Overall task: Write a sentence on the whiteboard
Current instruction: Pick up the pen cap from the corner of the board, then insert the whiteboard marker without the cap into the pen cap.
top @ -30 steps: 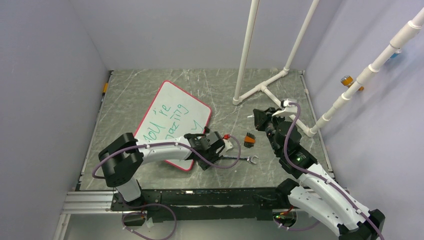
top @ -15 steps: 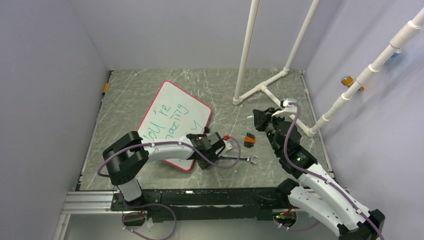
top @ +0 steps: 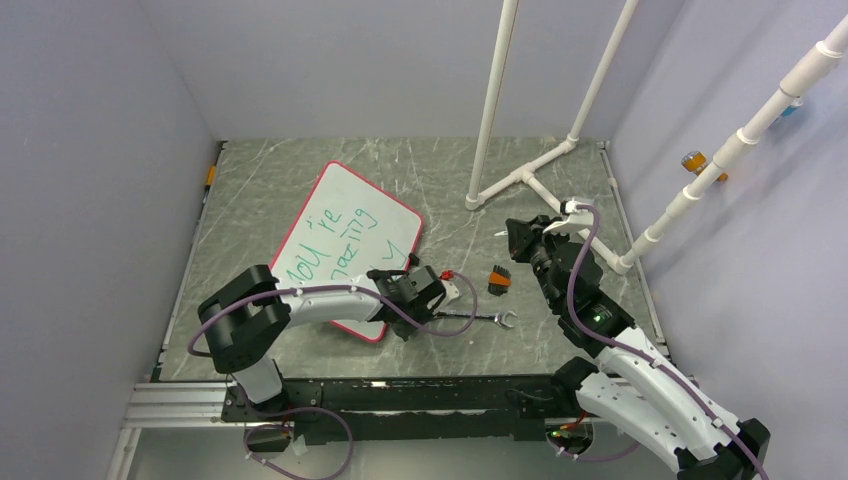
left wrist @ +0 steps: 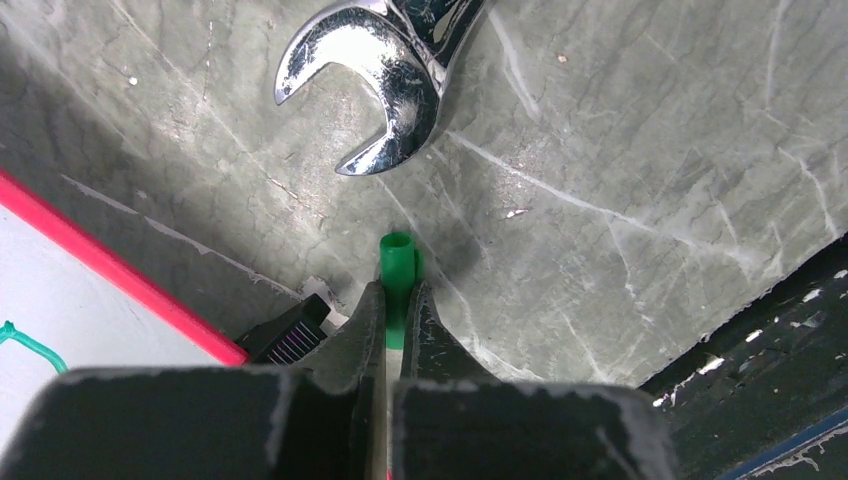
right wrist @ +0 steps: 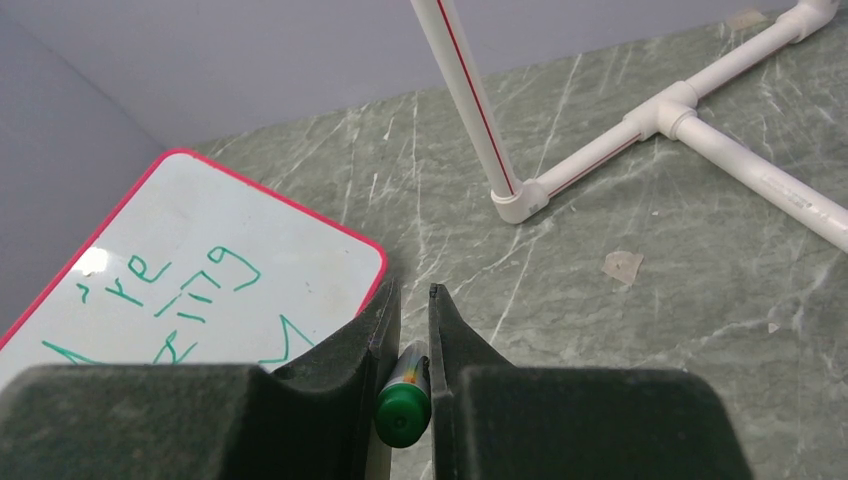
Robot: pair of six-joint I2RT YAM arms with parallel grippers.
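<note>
The whiteboard (top: 345, 235) lies tilted at the left middle of the table, red-framed, with the green sentence (top: 335, 245) written on it in a few lines. My left gripper (top: 428, 297) is low at the board's near right corner, shut on a small green cap (left wrist: 398, 262) just above the table. The board's red edge (left wrist: 120, 258) and a black clip (left wrist: 285, 328) show beside it. My right gripper (top: 518, 238) hovers right of the board, shut on a green-ended marker (right wrist: 404, 400). The board (right wrist: 200, 270) and its lettering (right wrist: 190, 295) lie ahead and to its left.
A chrome wrench (top: 480, 318) lies just right of my left gripper, its open end close ahead of it in the left wrist view (left wrist: 370, 80). A small orange-and-black piece (top: 499, 278) lies nearby. A white PVC pipe frame (top: 530, 175) stands at the back right.
My left arm has shifted slightly, its gripper drifting a little toward the left near the board's corner. The right arm has not moved.
</note>
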